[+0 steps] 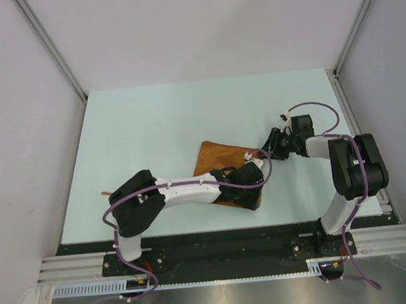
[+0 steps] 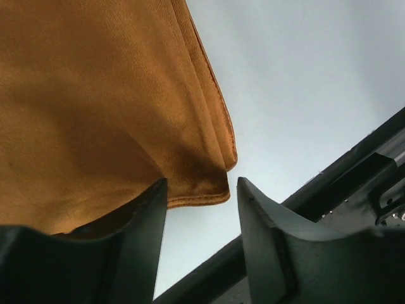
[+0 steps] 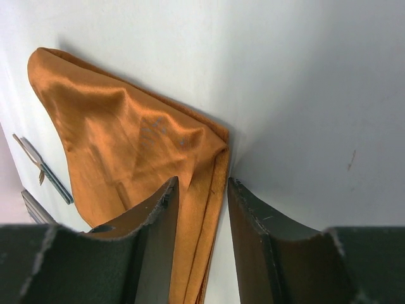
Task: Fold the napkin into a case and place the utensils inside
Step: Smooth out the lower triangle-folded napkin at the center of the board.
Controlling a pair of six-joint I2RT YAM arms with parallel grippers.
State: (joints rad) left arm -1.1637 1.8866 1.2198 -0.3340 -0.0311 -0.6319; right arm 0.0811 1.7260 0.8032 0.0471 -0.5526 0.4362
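Note:
The rust-orange napkin lies folded in layers at mid-table, partly under my left arm. My left gripper hovers at its right near corner. In the left wrist view that gripper is open, the napkin's hemmed corner just beyond the fingertips and bare table showing between them. My right gripper meets the napkin's right edge. In the right wrist view it stands open astride the layered edge, with a gap left beside the right finger. A utensil with a dark teal handle lies past the napkin.
A thin brownish piece pokes out beside my left arm's elbow near the table's left edge. The pale table is walled by grey panels at the back and sides. A black rail crosses the left wrist view.

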